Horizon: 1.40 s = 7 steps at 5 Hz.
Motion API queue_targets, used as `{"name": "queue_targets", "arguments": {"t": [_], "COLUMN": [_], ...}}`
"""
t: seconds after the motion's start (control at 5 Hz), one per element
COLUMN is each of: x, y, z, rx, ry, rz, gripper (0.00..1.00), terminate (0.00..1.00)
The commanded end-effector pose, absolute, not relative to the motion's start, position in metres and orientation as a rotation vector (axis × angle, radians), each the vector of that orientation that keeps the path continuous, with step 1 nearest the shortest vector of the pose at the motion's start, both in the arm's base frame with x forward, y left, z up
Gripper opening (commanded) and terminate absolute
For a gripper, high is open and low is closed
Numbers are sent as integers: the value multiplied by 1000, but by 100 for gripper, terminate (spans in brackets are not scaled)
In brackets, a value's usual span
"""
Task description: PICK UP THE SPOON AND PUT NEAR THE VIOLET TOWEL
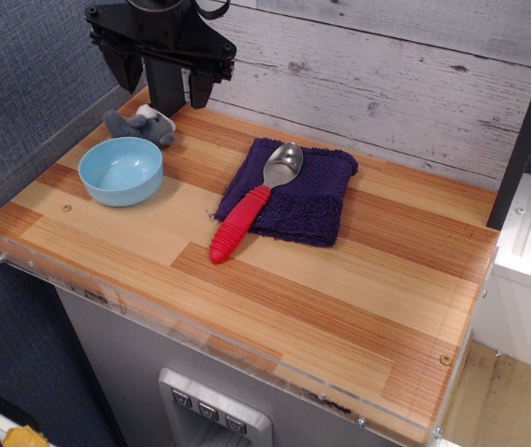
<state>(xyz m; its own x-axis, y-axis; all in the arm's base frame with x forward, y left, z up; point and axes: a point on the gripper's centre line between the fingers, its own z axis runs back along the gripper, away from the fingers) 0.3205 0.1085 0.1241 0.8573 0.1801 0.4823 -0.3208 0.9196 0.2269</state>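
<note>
The spoon (251, 203) has a shiny silver bowl and a thick ribbed red handle. It lies diagonally on the violet towel (301, 196), bowl on the cloth, handle end sticking off the towel's left front edge onto the wood. The violet towel is a dark purple folded square near the table's middle back. My gripper (160, 86) is black and hangs above the back left corner, well left of the spoon. Its fingers (124, 67) are spread apart with nothing between them.
A light blue bowl (121, 170) stands at the left. A small grey and white plush toy (142, 124) lies behind it, under the gripper. A clear acrylic rim (200, 321) edges the wooden table (340, 289). A grey plank wall stands behind.
</note>
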Motion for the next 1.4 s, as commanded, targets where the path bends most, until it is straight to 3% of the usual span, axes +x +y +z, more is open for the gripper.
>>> {"name": "queue_targets", "arguments": {"t": [0.0, 0.6, 0.8, 1.2], "x": [320, 279, 259, 258], "y": [108, 53, 42, 40], "z": [124, 132, 125, 93], "rx": [308, 153, 163, 219], "ry": [-473, -536, -512, -423], "rz": [267, 214, 172, 127], "gripper": [100, 100, 100, 100], "terminate": [0, 0, 0, 0]}}
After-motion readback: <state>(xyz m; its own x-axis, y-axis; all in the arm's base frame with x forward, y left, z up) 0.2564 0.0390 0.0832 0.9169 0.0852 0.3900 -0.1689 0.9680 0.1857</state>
